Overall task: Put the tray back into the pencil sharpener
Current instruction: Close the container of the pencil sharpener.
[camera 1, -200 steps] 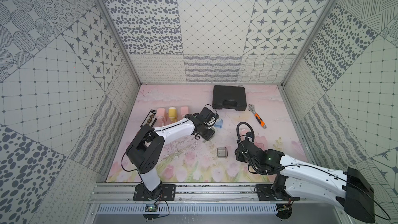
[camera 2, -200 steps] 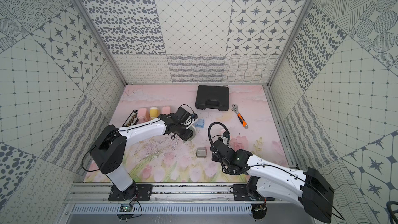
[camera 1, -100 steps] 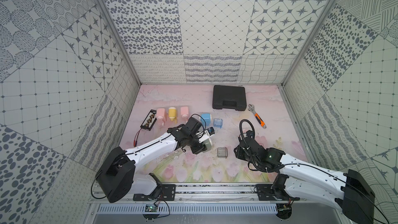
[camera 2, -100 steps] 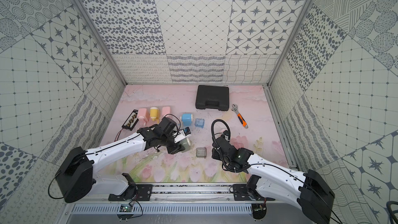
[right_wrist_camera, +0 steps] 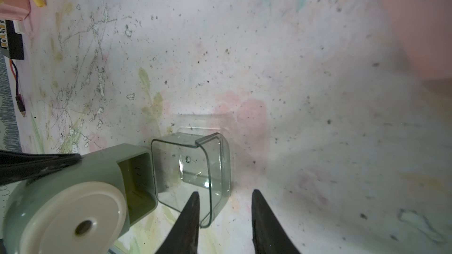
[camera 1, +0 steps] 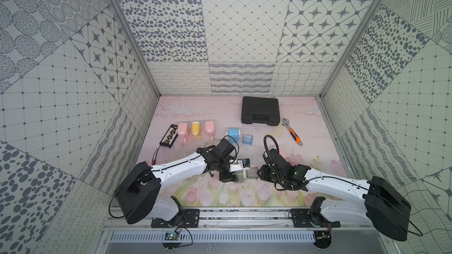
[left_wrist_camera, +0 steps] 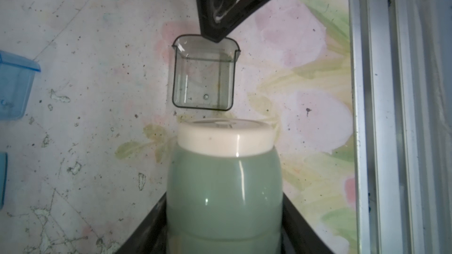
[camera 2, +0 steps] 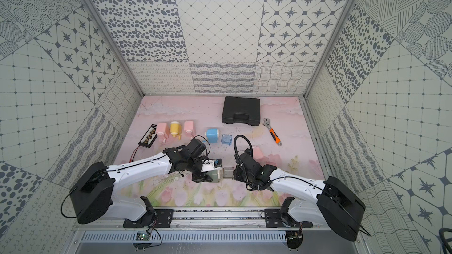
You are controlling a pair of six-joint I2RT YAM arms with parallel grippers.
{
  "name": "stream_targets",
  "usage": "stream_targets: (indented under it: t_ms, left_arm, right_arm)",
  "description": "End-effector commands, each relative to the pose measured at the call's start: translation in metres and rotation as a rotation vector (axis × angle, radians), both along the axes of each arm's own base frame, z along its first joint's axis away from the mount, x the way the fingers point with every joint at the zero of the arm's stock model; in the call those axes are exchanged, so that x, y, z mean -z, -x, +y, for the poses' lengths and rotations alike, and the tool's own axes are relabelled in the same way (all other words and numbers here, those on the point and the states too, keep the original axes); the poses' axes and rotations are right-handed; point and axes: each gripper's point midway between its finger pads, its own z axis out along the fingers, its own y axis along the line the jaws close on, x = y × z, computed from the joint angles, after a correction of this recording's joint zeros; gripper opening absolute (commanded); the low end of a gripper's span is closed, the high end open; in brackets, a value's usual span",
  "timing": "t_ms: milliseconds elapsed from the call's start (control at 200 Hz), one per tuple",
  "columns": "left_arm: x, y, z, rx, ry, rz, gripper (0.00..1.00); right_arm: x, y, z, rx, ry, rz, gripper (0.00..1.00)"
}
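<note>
Both arms stretch in from the near rail and meet low over the pink flowered mat (camera 1: 318,128). The left gripper (camera 1: 236,179) holds the pale green pencil sharpener (camera 1: 241,176). The clear tray (camera 1: 251,174) lies right at the sharpener's end, between it and the right gripper (camera 1: 261,175). That gripper's tip is up against the tray, though I can't make out its jaws from here. Farther back sit a black case (camera 1: 260,114), an orange-handled wrench (camera 1: 292,135) and a blue sharpener (camera 1: 234,134) with a blue tray (camera 1: 247,139) just beside it. There is also a row of pink and yellow containers (camera 1: 196,129) and a black board (camera 1: 168,138).
</note>
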Motion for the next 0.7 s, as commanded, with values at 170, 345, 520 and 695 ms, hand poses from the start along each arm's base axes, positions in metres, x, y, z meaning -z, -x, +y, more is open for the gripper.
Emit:
stream_targets:
  t_ms: [170,345,520,695]
  left_arm:
    - [0.001,-0.012,-0.017,0.085,-0.015,-0.107,0.25]
    - [0.003,-0.024,-0.016,0.044,-0.046,-0.137,0.27]
    - [0.005,-0.032,-0.014,0.005,-0.060,-0.164,0.27]
    - [0.001,-0.042,-0.016,-0.023,-0.058,-0.205,0.27]
  right_arm:
    - [-0.006,-0.009,0.014,-0.002,-0.063,-0.024,0.34]
    - [-0.007,-0.012,0.015,0.003,-0.060,-0.034,0.34]
    - [-0.004,-0.015,0.018,0.002,-0.053,-0.033,0.34]
    - [-0.006,-0.020,0.019,0.005,-0.047,-0.046,0.32]
